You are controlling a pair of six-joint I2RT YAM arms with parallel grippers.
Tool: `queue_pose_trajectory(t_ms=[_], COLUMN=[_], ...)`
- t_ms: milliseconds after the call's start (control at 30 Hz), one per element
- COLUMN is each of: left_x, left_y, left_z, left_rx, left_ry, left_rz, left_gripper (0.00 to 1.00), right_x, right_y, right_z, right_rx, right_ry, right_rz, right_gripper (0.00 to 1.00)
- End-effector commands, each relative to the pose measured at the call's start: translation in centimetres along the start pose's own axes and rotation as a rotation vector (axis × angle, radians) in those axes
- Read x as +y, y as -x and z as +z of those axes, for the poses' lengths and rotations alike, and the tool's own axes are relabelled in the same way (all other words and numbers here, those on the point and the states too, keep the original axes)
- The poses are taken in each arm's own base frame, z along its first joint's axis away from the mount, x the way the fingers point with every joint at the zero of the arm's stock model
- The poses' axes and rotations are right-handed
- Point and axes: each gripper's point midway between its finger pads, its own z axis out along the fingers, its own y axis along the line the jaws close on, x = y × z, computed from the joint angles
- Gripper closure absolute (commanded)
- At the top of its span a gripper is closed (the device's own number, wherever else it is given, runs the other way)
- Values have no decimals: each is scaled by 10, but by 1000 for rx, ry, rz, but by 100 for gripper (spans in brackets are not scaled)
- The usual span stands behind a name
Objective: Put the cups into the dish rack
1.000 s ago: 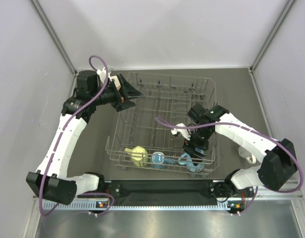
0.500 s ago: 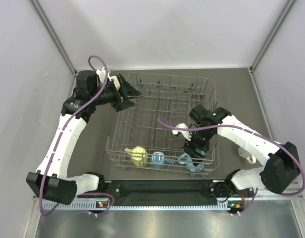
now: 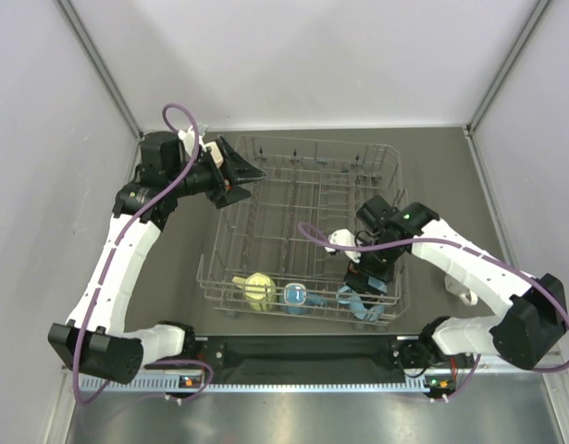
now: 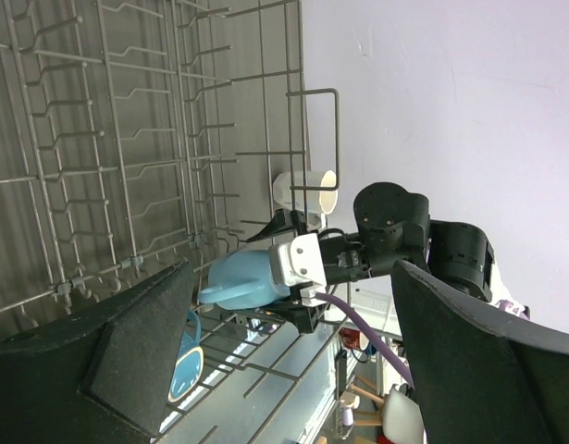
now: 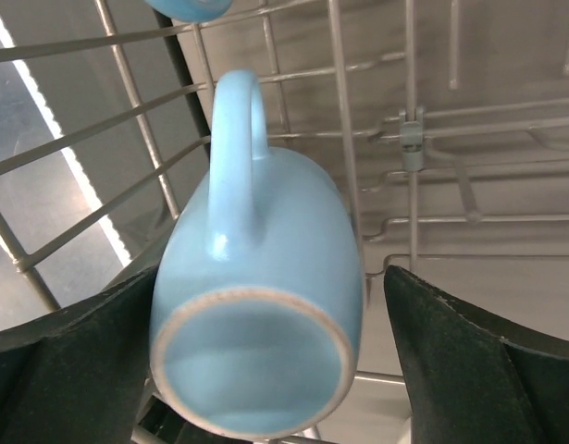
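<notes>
Sitting in the dish rack (image 3: 312, 141), light blue mug (image 5: 265, 305) between right end effector's (image 5: 275, 370) wide-open fingers (image 5: 469, 370), not gripped

The right arm (image 3: 469, 262) half hides the white mug (image 3: 463, 295).

Light falls from overhead, even and soft. The pale walls (image 3: 312, 55) look bright, the dark counter (image 3: 451, 176) stays matte, and only a faint shadow lies under the dish rack (image 3: 303, 185). A band of glare runs along the metal strip (image 3: 293, 416) at the near edge. Up close, the light blue mug (image 5: 265, 305) carries small glossy highlights and looks slightly soft. The right claw (image 5: 270, 277) and left claw (image 4: 293, 273) frame their views as dark, blurred shapes.
</notes>
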Motion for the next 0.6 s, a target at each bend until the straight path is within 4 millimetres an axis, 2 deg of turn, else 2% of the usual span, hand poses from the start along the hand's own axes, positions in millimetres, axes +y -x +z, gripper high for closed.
queue_pose_trajectory(t_ms=[0,400,567], left_x=[-20,-21,-20], left_y=[8,7,7], left_z=[-13,-17,-17], left_rx=[-55,-70,-71], left_ry=[-39,-27,-25], left_rz=[52,52,52], left_gripper=[8,8,8], right_x=[-6,5,13], right_y=[16,30,42], right_z=[-10,-18,-28], right_rx=[-70,-127,-173], right_ry=[-53,-18,10], right_rz=[-66,-106,-128], right_gripper=[0,0,0])
